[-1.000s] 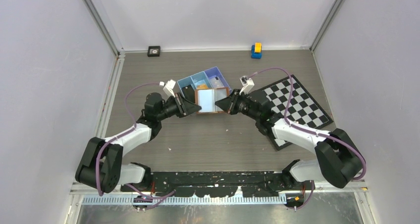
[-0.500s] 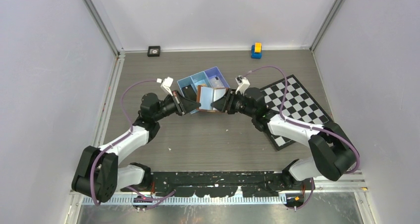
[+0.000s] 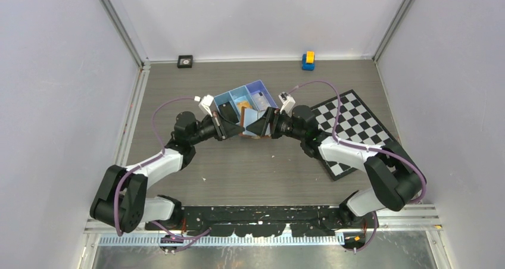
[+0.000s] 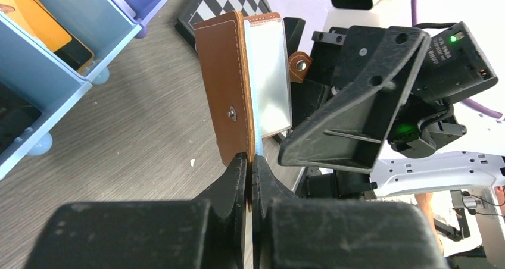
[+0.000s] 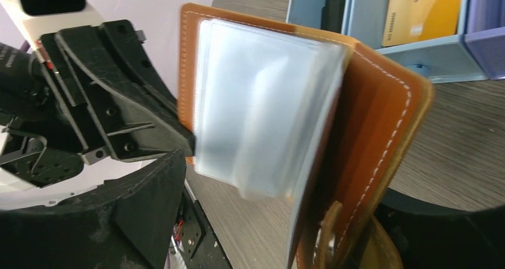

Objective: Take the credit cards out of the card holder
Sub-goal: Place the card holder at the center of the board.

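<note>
Between pale walls, the left end effector (image 4: 251, 162) pinches shut on the lower edge of the brown card holder (image 4: 223, 84), held upright and part-open over a grey wood-grain desk (image 3: 238, 168). The right end effector (image 3: 262, 126) stands spread wide, the holder between its fingers. Behind, an orange credit card (image 5: 420, 10) lies in the blue tray (image 3: 229, 96), its embossed print unreadable. A chequered board (image 3: 357, 123) lies right.

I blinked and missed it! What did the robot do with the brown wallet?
The brown leather folding card holder, held up open between both grippers before, now stands half folded. The left gripper pinched its edge shut; the right gripper opened. The blue tray and chequered board stayed put.
</note>
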You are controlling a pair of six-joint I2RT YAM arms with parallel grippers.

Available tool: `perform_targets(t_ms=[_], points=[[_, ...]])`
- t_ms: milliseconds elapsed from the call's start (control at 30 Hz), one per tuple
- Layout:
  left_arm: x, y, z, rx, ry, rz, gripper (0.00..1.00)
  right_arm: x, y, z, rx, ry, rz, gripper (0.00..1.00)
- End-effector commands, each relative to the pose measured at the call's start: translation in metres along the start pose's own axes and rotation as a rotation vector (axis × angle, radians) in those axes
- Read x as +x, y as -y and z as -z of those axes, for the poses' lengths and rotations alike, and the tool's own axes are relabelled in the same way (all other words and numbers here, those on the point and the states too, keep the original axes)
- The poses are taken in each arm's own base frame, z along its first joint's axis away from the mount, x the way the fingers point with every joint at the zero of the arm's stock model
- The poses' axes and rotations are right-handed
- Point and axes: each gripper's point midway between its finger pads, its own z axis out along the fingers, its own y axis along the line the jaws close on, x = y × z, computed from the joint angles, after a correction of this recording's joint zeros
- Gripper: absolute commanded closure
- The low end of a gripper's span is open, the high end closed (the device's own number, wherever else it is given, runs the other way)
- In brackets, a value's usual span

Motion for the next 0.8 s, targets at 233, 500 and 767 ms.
perform_targets(t_ms=[233, 500, 767], points=[[-0.010, 0.027, -0.009, 0.089, 0.003, -0.062, 1.00, -0.019, -0.037, -0.002, -0.105, 0.041, 0.033, 0.16], [-0.009, 0.031, -0.009, 0.110, -0.003, -0.062, 1.00, -0.014, -0.033, -0.006, -0.085, 0.018, 0.037, 0.23], [-0.010, 0.041, -0.007, 0.156, 0.013, -0.066, 1.00, -0.013, -0.030, -0.008, -0.076, 0.012, 0.034, 0.36]])
